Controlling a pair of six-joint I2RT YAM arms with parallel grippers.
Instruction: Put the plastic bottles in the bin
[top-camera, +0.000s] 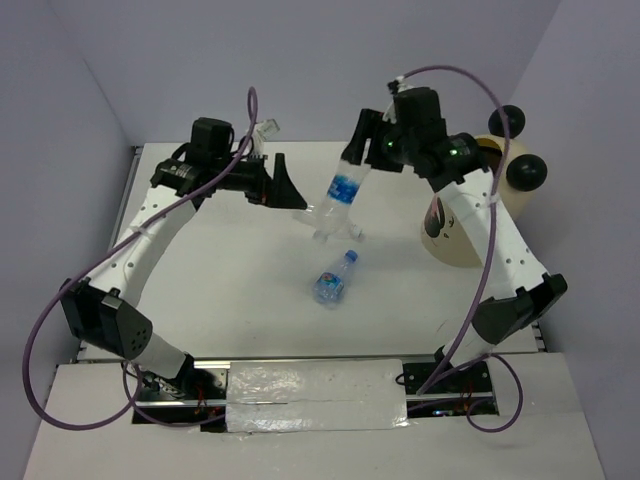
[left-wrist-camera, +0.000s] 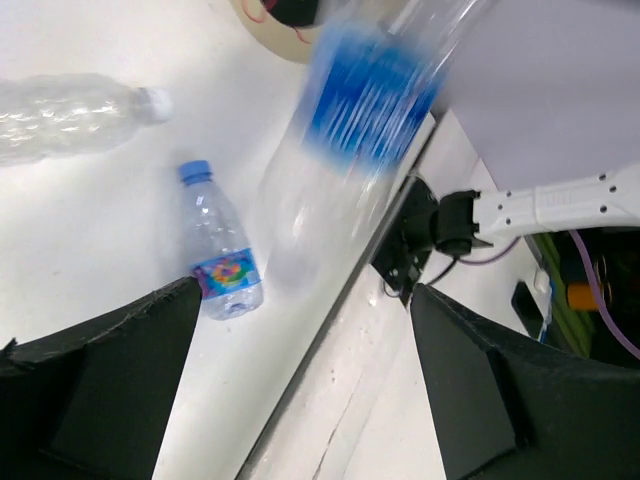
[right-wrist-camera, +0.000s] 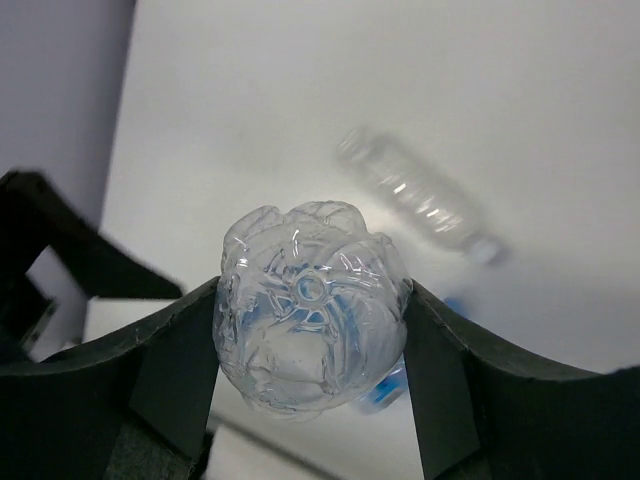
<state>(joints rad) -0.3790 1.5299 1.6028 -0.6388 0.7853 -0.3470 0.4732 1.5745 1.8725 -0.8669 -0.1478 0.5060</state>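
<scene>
R pincer (right-wrist-camera: 312, 335) w/ bottle (top-camera: 343, 190), white table (top-camera: 230, 275), lilac walls (top-camera: 300, 60)

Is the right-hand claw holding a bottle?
Yes, the right gripper has both fingers pressed against the sides of a clear bottle, seen base-on in its wrist view.

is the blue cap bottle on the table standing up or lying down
Lying down. The blue-capped bottle rests on its side on the table, its full length visible from above.
</scene>
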